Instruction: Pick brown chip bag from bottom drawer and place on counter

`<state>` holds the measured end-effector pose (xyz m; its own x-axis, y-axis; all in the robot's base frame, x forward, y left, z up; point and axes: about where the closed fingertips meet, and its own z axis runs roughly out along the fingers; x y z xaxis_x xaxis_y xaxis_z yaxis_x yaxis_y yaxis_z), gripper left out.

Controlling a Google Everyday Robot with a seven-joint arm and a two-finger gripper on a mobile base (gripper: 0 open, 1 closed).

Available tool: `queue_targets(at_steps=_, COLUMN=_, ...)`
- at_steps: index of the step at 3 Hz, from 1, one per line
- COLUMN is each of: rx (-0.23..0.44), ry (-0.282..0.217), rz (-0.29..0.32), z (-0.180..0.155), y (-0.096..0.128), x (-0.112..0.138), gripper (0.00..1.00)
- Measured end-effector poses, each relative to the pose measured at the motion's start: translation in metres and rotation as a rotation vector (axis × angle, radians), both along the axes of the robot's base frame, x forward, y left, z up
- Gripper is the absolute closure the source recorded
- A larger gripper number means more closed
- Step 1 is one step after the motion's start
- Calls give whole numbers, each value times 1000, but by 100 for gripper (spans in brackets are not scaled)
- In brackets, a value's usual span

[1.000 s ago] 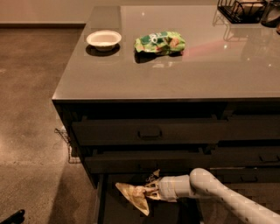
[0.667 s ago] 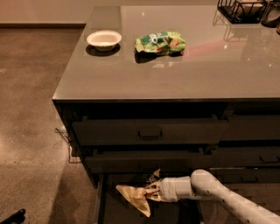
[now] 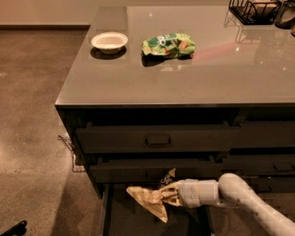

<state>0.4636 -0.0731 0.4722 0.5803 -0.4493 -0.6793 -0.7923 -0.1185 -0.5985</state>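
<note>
A crumpled brown chip bag, tan and dark brown, sits over the open bottom drawer of a dark cabinet, low in the view. The robot's gripper reaches in from the right, its two fingers closed on the bag's right side. One corner of the bag points down towards the drawer's dark floor. The pale arm runs off to the lower right. Above are two shallower drawers, the upper one with a bar handle. The glossy grey counter on top carries a green chip bag, a white bowl to its left and a black wire basket at the far right corner.
</note>
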Motion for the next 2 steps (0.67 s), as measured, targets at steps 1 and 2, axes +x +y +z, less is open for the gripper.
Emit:
queue_targets(at_steps=1, rx=-1, ry=-132, rz=11, z=75, y=-23, x=3, gripper=100)
queue_targets(at_steps=2, rx=-32, ry=-259, rz=16, z=143, y=-38, x=6, gripper=100)
